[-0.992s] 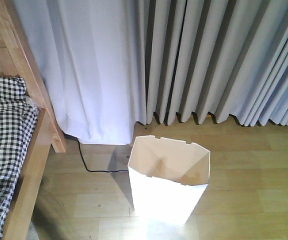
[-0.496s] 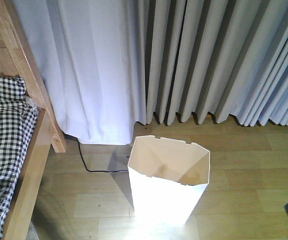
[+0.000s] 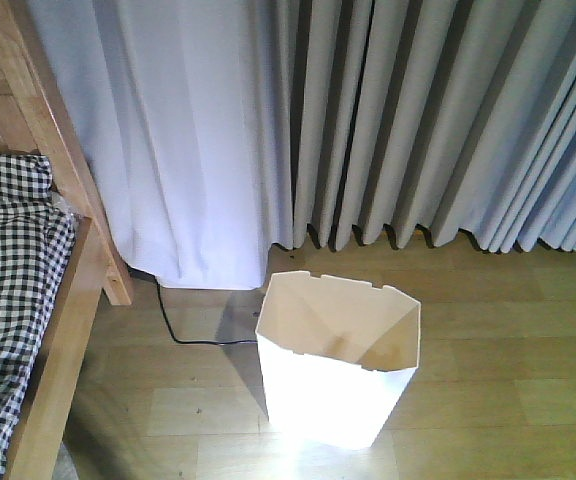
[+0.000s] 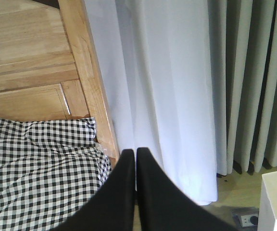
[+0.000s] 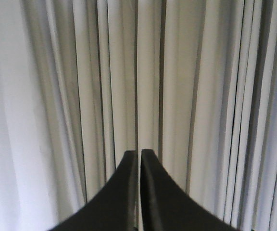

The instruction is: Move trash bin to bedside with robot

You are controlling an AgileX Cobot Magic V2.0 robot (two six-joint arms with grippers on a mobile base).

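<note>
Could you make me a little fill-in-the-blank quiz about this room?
1. The trash bin stands upright on the wooden ____.
2. The bedding has a black-and-white ____ pattern.
3. Behind the bin hang long pale ____.
4. The left gripper has its fingers pressed ____.

Missing words: floor; checked; curtains; together

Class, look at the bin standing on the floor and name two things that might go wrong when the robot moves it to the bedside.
1. The trash bin looks tall and thin-walled; a push near its rim may tip or buckle it.
2. A black cable lies on the floor between the bin and the bed frame; a sliding bin might snag on it.
</note>
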